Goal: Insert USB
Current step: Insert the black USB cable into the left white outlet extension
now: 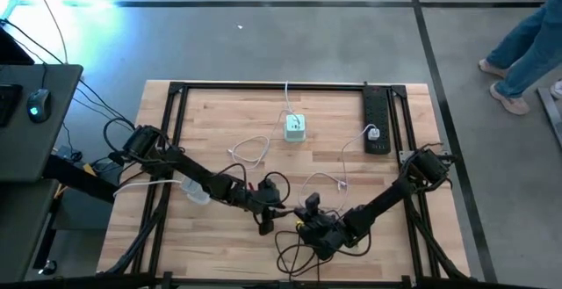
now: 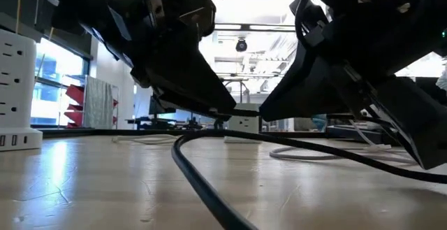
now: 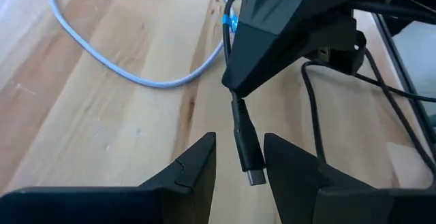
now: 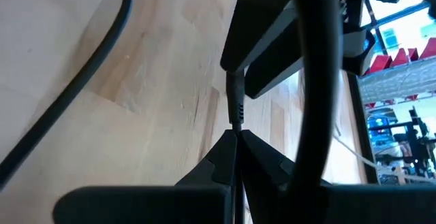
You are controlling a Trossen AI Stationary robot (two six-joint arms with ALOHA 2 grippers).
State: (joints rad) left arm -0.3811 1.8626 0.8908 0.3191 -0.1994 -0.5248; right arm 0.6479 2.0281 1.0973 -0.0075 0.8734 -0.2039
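Dangling between the left gripper (image 3: 238,166)'s spread fingers is the plug (image 3: 255,176), black and bare-tipped, and those fingers are standing apart on either side of it without touching. Just above the plug, the right gripper (image 4: 235,142) is pinching the black cable (image 4: 235,101), fingers clamped together on it. Both grippers are meeting at the front of the table (image 1: 219,122), well short of the white charger (image 1: 295,128) and the black power strip (image 1: 378,118) beyond the plug. Judging by this, a handover is underway: the left should be closing squarely on the plug's moulded body, leaving the metal tip clear, before the right lets go, or the plug will be twisting loose. A white cable (image 3: 102,54) is lying looped near the plug.
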